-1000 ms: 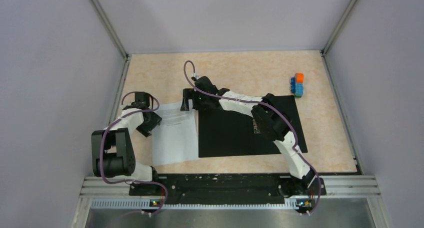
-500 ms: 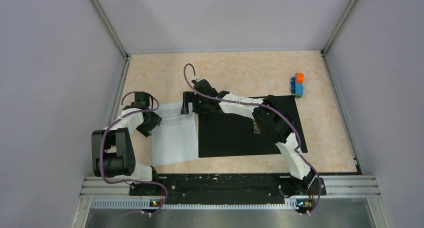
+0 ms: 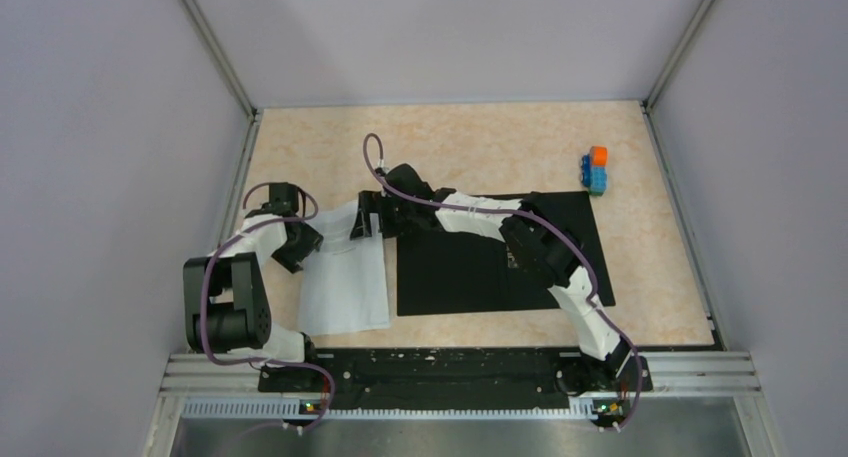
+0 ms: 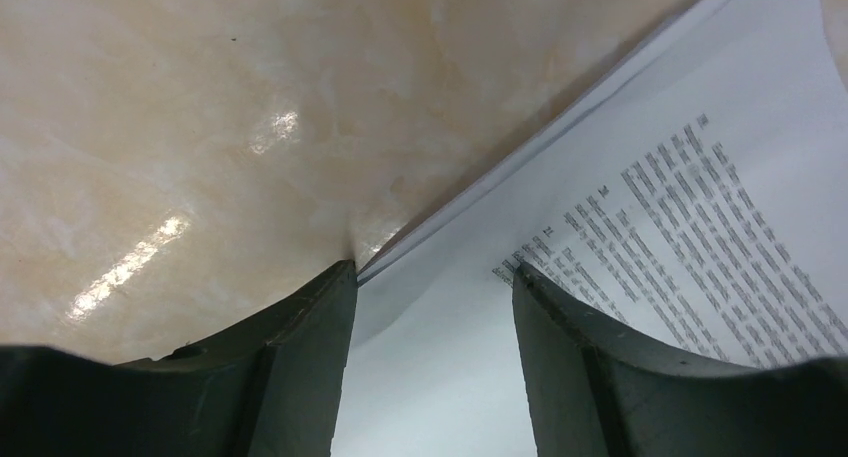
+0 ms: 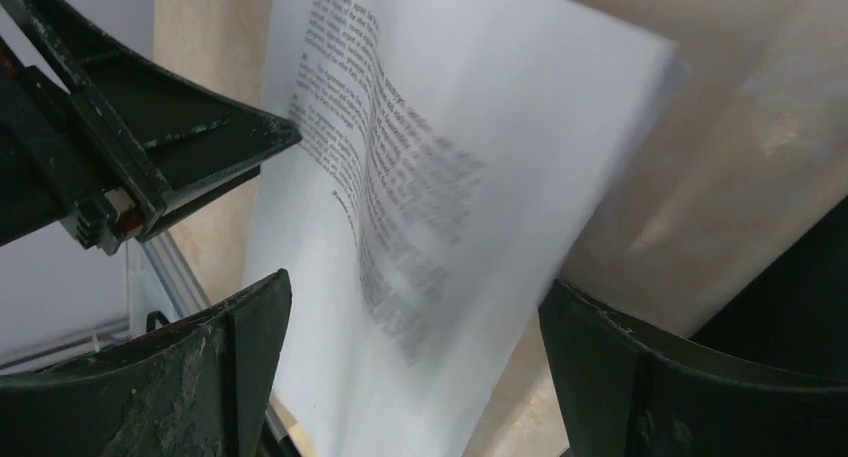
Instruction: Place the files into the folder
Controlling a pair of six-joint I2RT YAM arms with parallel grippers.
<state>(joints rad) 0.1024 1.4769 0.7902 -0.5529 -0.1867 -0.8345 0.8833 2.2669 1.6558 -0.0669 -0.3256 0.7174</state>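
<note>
Pale marbled tabletop (image 3: 460, 142) carries the folder (image 3: 460, 277), open black-side up at centre, with the files (image 3: 345, 287) just left of it, far edge buckled upward. Both the right gripper (image 5: 415, 287) and the left gripper (image 4: 432, 277) stand wide, straddling the sheets' far corners, clamping nothing. Closing now could crease the paper or catch one sheet only. Sheet count is unclear; the right arm (image 3: 480, 217) hides part of the folder.

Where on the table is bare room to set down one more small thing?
Free: the far strip of table between the back wall and the folder, left of the blocks; also the patch right of the folder. Crowded: the left side, where the left gripper and right gripper stand at the files.
</note>
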